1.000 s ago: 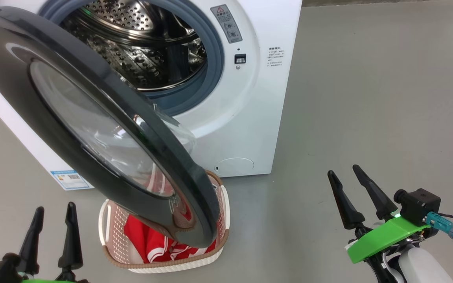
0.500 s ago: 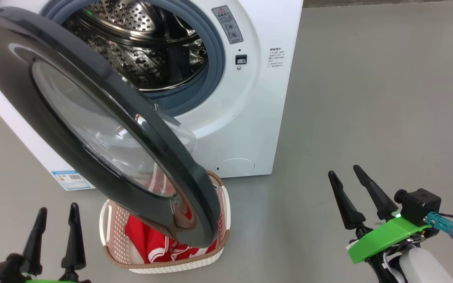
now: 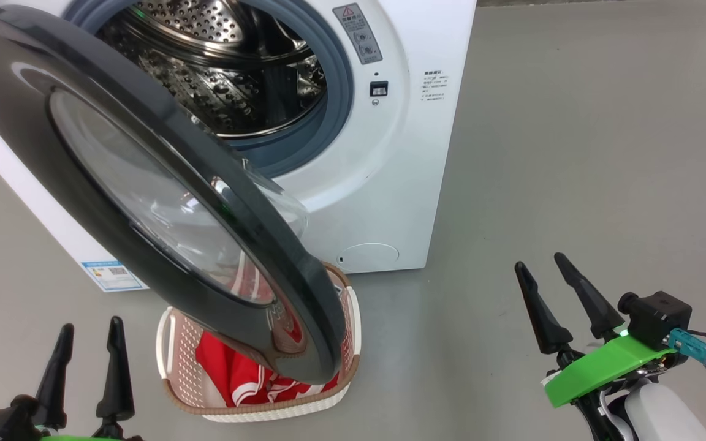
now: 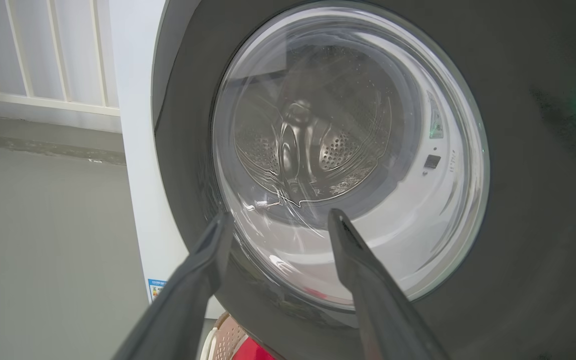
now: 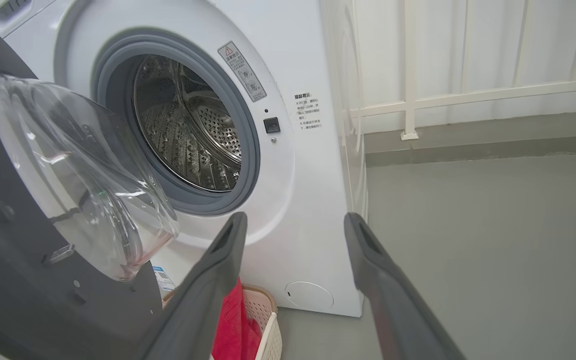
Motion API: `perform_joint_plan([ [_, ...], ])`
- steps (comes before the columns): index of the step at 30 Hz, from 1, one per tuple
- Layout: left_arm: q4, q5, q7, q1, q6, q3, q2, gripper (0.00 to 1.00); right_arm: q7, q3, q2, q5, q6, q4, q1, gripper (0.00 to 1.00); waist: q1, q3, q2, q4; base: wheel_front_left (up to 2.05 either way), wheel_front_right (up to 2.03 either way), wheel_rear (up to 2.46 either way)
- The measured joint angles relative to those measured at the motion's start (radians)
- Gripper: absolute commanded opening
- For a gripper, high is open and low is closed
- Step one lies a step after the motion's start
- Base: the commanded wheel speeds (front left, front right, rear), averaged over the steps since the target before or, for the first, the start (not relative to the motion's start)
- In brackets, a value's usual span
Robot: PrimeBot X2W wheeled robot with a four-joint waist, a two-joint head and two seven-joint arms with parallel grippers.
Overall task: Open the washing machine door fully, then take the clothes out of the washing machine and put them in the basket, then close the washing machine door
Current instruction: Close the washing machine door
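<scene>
**Washing machine.** The washing machine (image 3: 383,184) stands on the grey floor (image 3: 573,153). Its door (image 3: 163,202) is swung outward and the opening is exposed. Inside the grey gasket, the visible part of the drum (image 3: 218,67) shows bare perforated steel. In the right wrist view, the drum (image 5: 188,135) shows the same bare metal on its rear wall and lower side.

**Basket.** The basket (image 3: 279,409) sits on the floor just in front of the machine, below the lower edge of the door, which hides part of it in the head view. It contains the clothes (image 3: 230,373): red fabric with white stripes, bunched against the basket floor and walls. In the right wrist view, the red clothes (image 5: 233,325) rise above the rim of the basket (image 5: 268,330).

**Hands.** The left hand (image 3: 89,324) is spread and carries nothing. It hangs near the basket, to its left, and faces the outer side of the door (image 4: 348,150). The right hand (image 3: 538,262) is also spread and carries nothing. It is well apart from the basket, to its right, over bare floor.
</scene>
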Motion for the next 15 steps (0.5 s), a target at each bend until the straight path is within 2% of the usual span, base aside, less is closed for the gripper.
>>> perform_joint_plan([
  [4,0.002,0.0,0.0,0.0,-0.001,0.0,-0.003,1.0,0.0,-0.011,0.004,-0.002,0.0,-0.012,0.0,1.0,0.0,0.001,0.0,0.005,0.0,0.0,0.0],
  [6,0.004,0.0,0.0,0.0,-0.001,0.0,-0.003,1.0,0.0,-0.015,0.006,-0.005,0.0,-0.017,0.0,0.73,0.0,0.001,0.0,0.008,0.0,0.0,0.0],
  [7,0.005,0.0,0.0,0.0,-0.001,0.0,-0.003,1.0,0.0,-0.016,0.007,-0.006,0.0,-0.018,0.0,0.69,0.0,0.001,0.0,0.011,0.0,0.0,0.0],
  [8,0.006,0.0,0.0,-0.001,-0.001,0.0,-0.003,1.0,0.0,-0.018,0.008,-0.008,0.0,-0.019,0.0,0.44,0.0,0.001,0.0,0.014,0.0,0.0,0.0],
  [9,0.007,0.0,0.0,-0.001,-0.001,0.0,-0.004,1.0,0.0,-0.02,0.008,-0.01,0.0,-0.02,0.0,0.31,0.0,0.001,0.0,0.017,0.0,0.0,0.0],
  [10,0.007,0.0,0.0,-0.001,-0.002,0.0,-0.004,1.0,0.0,-0.023,0.009,-0.01,0.0,-0.021,0.0,0.12,0.0,0.001,0.0,0.021,0.0,0.0,0.0],
  [11,0.008,0.0,0.0,-0.001,-0.002,0.0,-0.004,1.0,0.0,-0.026,0.009,-0.011,0.0,-0.022,0.0,0.0,0.0,0.001,0.0,0.025,0.0,0.0,0.0],
  [15,0.009,0.0,0.0,-0.001,-0.002,-0.001,-0.01,1.0,0.0,-0.043,0.015,-0.032,0.0,-0.042,0.0,0.0,0.0,0.0,0.0,0.047,0.0,0.0,0.0],
])
